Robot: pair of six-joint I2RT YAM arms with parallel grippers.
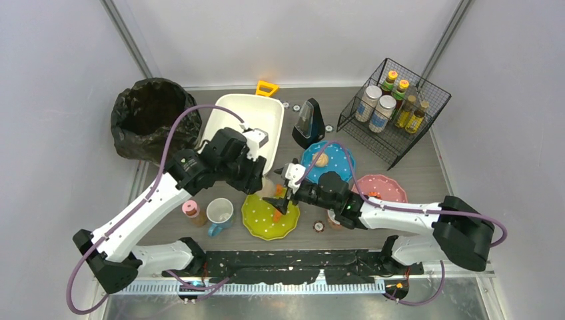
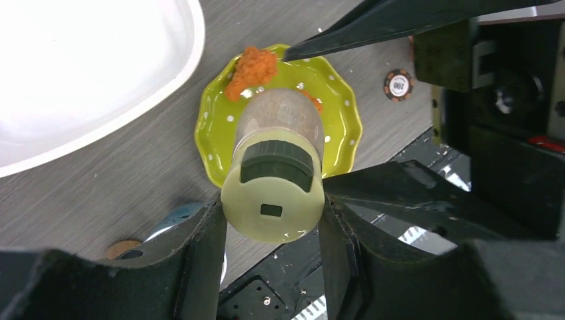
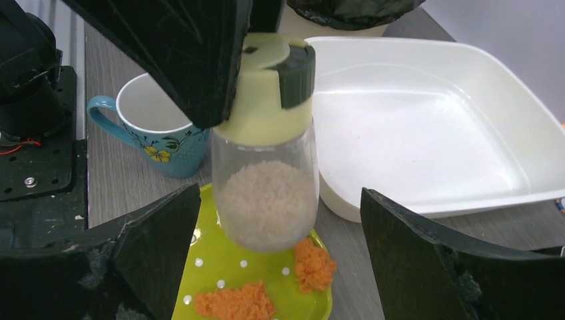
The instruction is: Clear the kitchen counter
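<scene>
My left gripper (image 2: 273,223) is shut on the pale yellow-green lid of a clear shaker jar (image 2: 274,170) half full of white grains. It holds the jar (image 3: 266,193) upright well above a yellow-green dotted plate (image 1: 256,223) that carries orange crumbs (image 3: 313,263). My right gripper (image 3: 280,247) is open over the same plate (image 3: 220,280). Its fingers (image 3: 413,253) stand on either side of the jar's body without touching it. The plate rests on the dark wood-grain kitchen counter (image 1: 426,167), near its front edge.
A white tub (image 1: 250,113) lies behind the plate, with a black bin bag (image 1: 150,117) to its left. A blue mug (image 1: 219,215) and a small jar (image 1: 193,212) stand left of the plate. To the right are a blue plate (image 1: 330,160), a pink plate (image 1: 381,188) and a wire basket (image 1: 393,110) of bottles.
</scene>
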